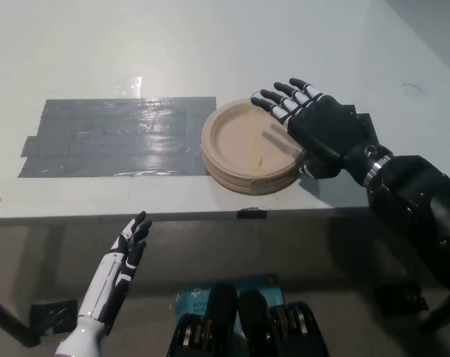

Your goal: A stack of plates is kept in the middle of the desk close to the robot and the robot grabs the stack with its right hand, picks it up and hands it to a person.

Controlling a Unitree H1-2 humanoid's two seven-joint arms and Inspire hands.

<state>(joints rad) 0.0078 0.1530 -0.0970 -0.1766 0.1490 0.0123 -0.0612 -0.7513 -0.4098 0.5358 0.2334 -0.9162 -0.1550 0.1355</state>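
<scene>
A stack of tan plates [248, 149] sits on the white desk [210, 52] near its front edge. My black right hand [314, 126] is open, palm down, spread over the right rim of the stack with its fingers [280, 100] reaching over the upper right of the top plate. Its thumb lies by the stack's right side. I cannot tell whether it touches the plates. My white left hand [117, 275] rests open below the desk's front edge at the lower left.
A wide patch of grey tape [117, 137] covers the desk left of the plates. A smaller dark patch [358, 123] lies under my right hand. The desk's front edge [135, 216] runs just below the stack.
</scene>
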